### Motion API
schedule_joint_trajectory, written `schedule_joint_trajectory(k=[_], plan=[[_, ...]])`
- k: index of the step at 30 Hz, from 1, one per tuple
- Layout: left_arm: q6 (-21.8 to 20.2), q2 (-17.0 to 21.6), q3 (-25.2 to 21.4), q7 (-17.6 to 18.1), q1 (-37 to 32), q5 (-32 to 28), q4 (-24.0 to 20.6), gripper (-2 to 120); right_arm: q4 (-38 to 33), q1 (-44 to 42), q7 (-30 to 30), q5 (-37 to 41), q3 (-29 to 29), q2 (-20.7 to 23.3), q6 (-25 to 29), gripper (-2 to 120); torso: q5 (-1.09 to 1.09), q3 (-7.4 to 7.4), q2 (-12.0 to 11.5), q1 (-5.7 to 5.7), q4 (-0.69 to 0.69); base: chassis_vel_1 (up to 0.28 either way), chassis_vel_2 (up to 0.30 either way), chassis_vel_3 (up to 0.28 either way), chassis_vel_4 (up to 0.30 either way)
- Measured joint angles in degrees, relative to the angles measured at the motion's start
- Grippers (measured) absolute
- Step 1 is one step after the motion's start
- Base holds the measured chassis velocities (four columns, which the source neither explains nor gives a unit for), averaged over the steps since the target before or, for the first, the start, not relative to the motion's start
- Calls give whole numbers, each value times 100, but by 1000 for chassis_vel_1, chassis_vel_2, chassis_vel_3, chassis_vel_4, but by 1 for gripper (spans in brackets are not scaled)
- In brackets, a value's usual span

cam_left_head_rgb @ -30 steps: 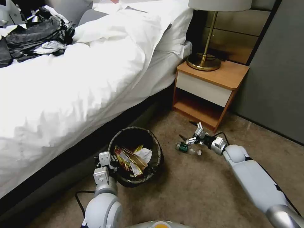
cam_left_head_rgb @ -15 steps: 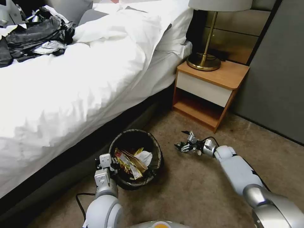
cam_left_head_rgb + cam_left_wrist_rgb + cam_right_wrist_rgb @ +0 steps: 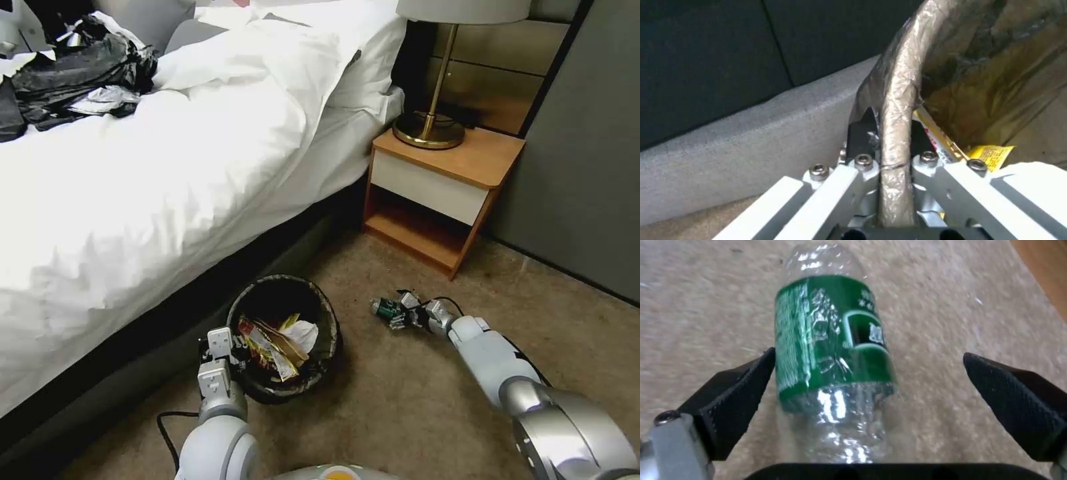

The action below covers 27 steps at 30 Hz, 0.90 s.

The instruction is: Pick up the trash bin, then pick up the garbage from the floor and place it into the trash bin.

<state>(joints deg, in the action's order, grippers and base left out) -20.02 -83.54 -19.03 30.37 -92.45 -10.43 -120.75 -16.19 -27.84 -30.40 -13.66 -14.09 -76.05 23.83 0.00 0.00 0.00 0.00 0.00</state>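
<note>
The trash bin point(image 3: 329, 327), round and lined with a dark bag, hangs just off the carpet beside the bed. My left gripper point(image 3: 223, 347) is shut on its near rim point(image 3: 898, 83), and the left wrist view shows the left gripper point(image 3: 889, 133) pinching that bagged edge. Wrappers and a white tissue point(image 3: 280, 337) lie inside. The garbage on the floor is a crushed clear bottle with a green label point(image 3: 383, 308). My right gripper point(image 3: 400, 313) is low on the carpet, open, and the bottle point(image 3: 831, 340) lies between the right gripper's point(image 3: 869, 358) spread black pads point(image 3: 729, 396).
The bed point(image 3: 167, 167) with white bedding runs along the left, its dark base right behind the bin. A wooden nightstand point(image 3: 440, 193) with a brass lamp point(image 3: 430, 130) stands beyond the bottle. A dark wall panel point(image 3: 580, 147) closes the right side. Carpet in front is bare.
My right arm has dropped and slid left along the carpet until its open fingers straddle the bottle. The left gripper keeps hold of the bin, which has barely shifted.
</note>
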Motion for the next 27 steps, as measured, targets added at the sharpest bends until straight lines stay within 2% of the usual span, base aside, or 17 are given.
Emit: schedule_joint_trajectory(k=[5, 11, 14, 15, 18, 21, 22, 23, 27], plan=[[19, 3, -19, 0, -62, 28, 7, 0, 141, 87, 371, -40, 0, -61, -383, 100, 0, 0, 0, 0, 0, 0, 0, 0, 0], [37, 8, -48, 1, -121, 38, -35, 0, 229, 98, 470, 38, 0, -112, -597, 99, 0, 0, 0, 0, 0, 0, 0, 0, 0], [46, -1, -48, 1, -125, 55, -48, 0, 227, 16, 477, 144, -14, -137, -636, 88, 0, 0, 0, 0, 0, 0, 0, 0, 0], [46, -1, -48, 1, -125, 55, -48, 0, 227, 16, 477, 144, -14, -137, -636, 88, 0, 0, 0, 0, 0, 0, 0, 0, 0], [47, -2, -42, 1, -106, 57, -49, 0, 141, -91, 581, 202, -25, -151, -613, 73, -1, -1, 0, -1, -1, 0, 0, 0, 0], [48, -2, -41, 1, -86, 57, -48, 0, 59, -140, 623, 209, -27, -150, -600, 67, 0, -1, 0, 0, 1, 0, 0, 0, 0], [49, -5, -34, 1, -66, 56, -29, 0, -30, -194, 669, 273, -30, -144, -604, 58, 2, 0, 0, 0, 2, 0, 0, 0, 0], [49, -5, -34, 1, -66, 56, -29, 0, -30, -194, 669, 273, -30, -144, -604, 58, 2, 0, 0, 0, 2, 0, 0, 0, 0], [49, -8, -19, 1, 2, 26, 12, 0, -157, -287, 754, 513, -33, -139, -636, 41, 0, 0, 0, 0, 0, 0, 0, 0, 0]])
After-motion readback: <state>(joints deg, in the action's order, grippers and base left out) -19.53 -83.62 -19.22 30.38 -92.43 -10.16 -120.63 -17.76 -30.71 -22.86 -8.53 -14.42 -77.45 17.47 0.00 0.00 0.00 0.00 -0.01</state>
